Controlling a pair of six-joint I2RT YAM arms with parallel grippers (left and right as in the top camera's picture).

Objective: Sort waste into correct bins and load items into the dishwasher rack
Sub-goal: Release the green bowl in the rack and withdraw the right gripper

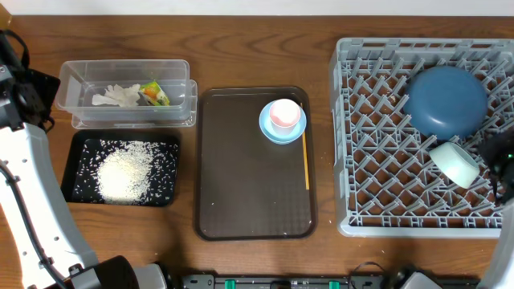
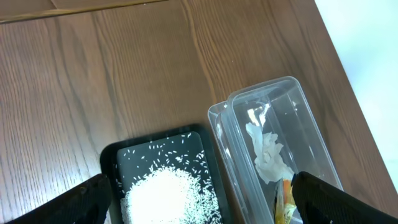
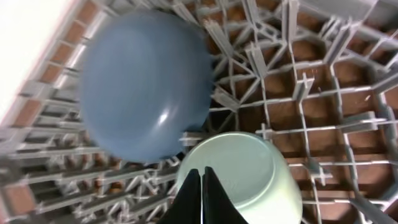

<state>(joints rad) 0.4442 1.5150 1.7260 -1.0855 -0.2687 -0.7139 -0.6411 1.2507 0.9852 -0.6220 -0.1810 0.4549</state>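
Overhead view puts the pink cup [image 1: 283, 113], sitting in the light-blue dish [image 1: 268, 131], left of the dishwasher rack [image 1: 377, 172] and nearer the right pincer [image 3: 202, 175], which hangs shut and empty over the mint-white bowl [image 3: 249, 171].

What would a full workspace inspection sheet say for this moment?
Surface: wooden table.
Job's things: dark-blue bowl and mint-white bowl in the dishwasher rack; pink cup on the light-blue dish, on the brown serving tray; tissue and wrapper in the clear tub; rice in the black tray.
Clutter: thin yellow stick at the serving tray's right edge.
Grippers: left gripper fingers wide open; right gripper fingers shut, over the bowl.
Cables: thin black cable along the left arm.
Surroundings: pale floor beyond the table edge.
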